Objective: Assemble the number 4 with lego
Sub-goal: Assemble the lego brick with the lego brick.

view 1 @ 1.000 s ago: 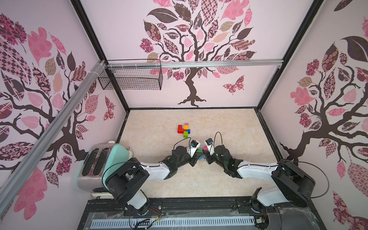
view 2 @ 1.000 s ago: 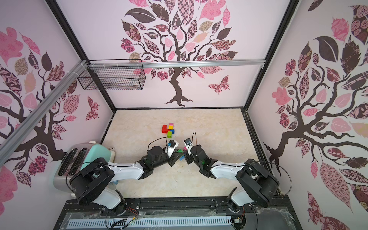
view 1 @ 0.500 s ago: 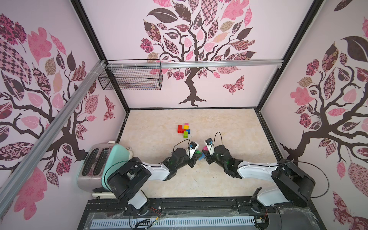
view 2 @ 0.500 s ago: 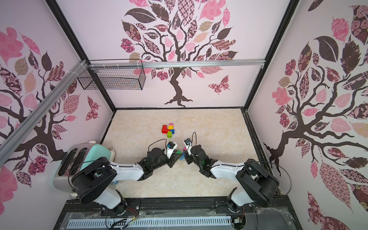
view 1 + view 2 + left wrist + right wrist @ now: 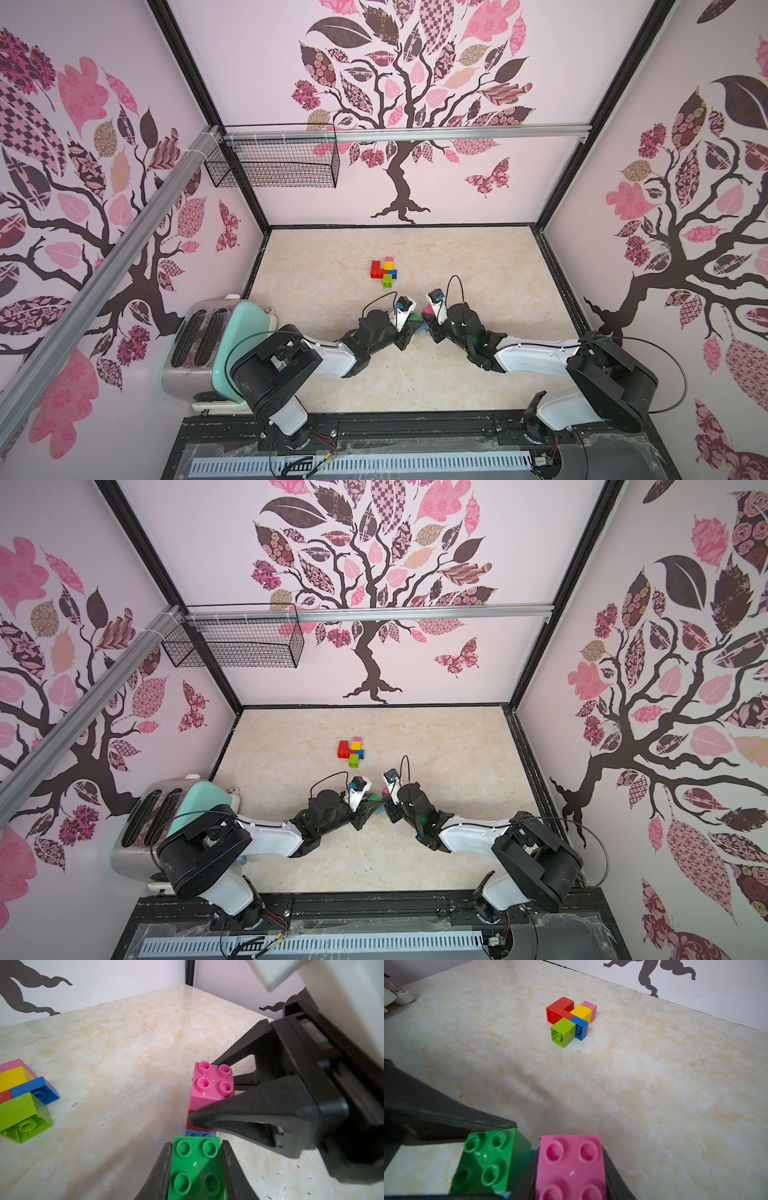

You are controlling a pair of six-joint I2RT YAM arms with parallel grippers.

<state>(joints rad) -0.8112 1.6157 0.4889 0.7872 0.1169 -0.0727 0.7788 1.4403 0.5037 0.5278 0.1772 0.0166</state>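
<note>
Risk: pushing green brick (image 5: 195, 1167) into the pink-red-blue stack (image 5: 212, 1084) with studs off-line, skewing the joint or prising the stack apart. Holding with left gripper (image 5: 196, 1144), jaws clamped on the green brick, at 9 o'clock of the stack; holding with right gripper (image 5: 571, 1157), jaws clamped on the stack, low over the bench (image 5: 478, 266). Slipping under sideways load also looking possible. Leaving part-built lego cluster (image 5: 384, 270) lying at 12 o'clock, well apart; swinging wide risking a knock.
</note>
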